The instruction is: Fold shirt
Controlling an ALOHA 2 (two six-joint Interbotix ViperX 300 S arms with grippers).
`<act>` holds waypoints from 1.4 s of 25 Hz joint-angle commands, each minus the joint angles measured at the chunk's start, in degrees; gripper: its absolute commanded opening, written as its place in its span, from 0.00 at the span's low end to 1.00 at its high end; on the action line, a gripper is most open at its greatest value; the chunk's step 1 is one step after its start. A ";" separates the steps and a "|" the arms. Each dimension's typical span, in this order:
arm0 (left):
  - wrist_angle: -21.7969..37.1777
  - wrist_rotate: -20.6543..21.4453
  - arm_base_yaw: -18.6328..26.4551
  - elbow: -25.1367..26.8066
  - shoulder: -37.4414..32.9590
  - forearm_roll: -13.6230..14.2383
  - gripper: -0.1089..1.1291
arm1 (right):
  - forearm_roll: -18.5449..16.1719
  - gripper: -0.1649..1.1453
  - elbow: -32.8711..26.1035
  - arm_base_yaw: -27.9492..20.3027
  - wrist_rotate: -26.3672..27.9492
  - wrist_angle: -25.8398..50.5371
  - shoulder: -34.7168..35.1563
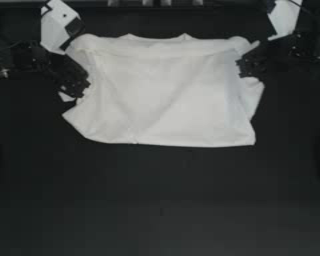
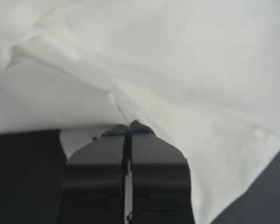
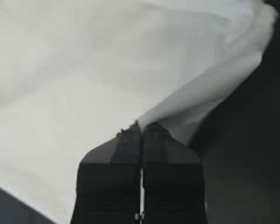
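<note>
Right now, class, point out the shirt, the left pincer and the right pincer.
shirt (image 1: 166, 95): top view, middle of the cloth.
left pincer (image 2: 129, 127): left wrist view, between the tips.
right pincer (image 3: 141, 127): right wrist view, between the tips.

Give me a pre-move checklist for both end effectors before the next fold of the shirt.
1. Left end effector shut on cloth at the shirt's left edge: ok.
2. Right end effector shut on a lifted fold at the right edge: ok.
3. Both grips level with each other: not ok, the left sits nearer the hem.
4. Shirt flat: not ok, sleeves folded in, bunching beside both end effectors.
5. Layers pinched in each grip: cannot tell.
6. Bare table in front of the hem: ok.
</note>
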 commanded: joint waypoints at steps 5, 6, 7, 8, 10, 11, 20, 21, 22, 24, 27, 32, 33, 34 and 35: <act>-7.21 0.00 -2.46 -1.67 -2.02 -2.29 0.12 | 0.70 0.16 -4.39 2.11 0.00 -7.82 2.37; -8.53 0.09 -2.81 -1.67 -1.76 -2.64 0.12 | 0.62 0.16 -5.01 2.55 0.00 -8.79 3.08; -9.84 0.09 -3.16 -1.58 -1.41 -2.90 0.12 | 0.62 0.16 -5.71 2.81 0.00 -9.49 3.78; -11.07 0.09 -3.43 -1.58 -1.05 -3.25 0.12 | 0.70 0.16 -6.33 3.08 0.00 -10.20 4.48; -12.66 0.09 -3.60 -1.85 0.35 -3.43 0.12 | 0.70 0.16 -7.56 3.52 0.00 -10.72 6.06; -13.27 0.09 -3.60 -1.93 1.05 -3.43 0.12 | 0.79 0.16 -8.09 3.78 0.00 -10.99 6.77; -16.17 0.53 -4.83 -5.98 8.61 -3.25 0.12 | 1.76 0.16 -10.02 4.39 -1.05 -15.21 12.83; -16.17 0.88 -4.92 -6.59 9.40 -3.34 0.12 | 1.85 0.16 -10.11 4.39 -0.97 -15.21 13.27; -16.17 1.41 -5.01 -7.12 10.20 -3.43 0.12 | 1.85 0.16 -10.20 4.39 -1.05 -15.21 13.62; -16.26 2.29 -5.36 -8.26 11.87 -3.43 0.12 | 1.76 0.16 -10.37 4.39 -1.05 -15.38 14.15; -16.26 2.81 -5.54 -9.93 14.24 -3.43 0.12 | 1.76 0.16 -10.11 4.39 -0.97 -15.56 14.41; -18.46 4.83 -5.62 -10.99 16.52 -3.43 0.11 | 1.85 0.16 -9.84 4.39 -1.05 -15.73 14.50; -19.60 5.01 -5.62 -10.99 16.88 -3.52 0.11 | 1.85 0.16 -9.84 4.39 -1.05 -16.00 14.50; -20.48 5.01 -5.62 -10.99 17.14 -3.52 0.11 | 1.85 0.16 -9.84 4.39 -1.05 -16.35 14.68; -21.01 5.10 -5.62 -10.99 17.49 -3.52 0.11 | 1.85 0.16 -9.84 4.48 -1.05 -16.52 14.77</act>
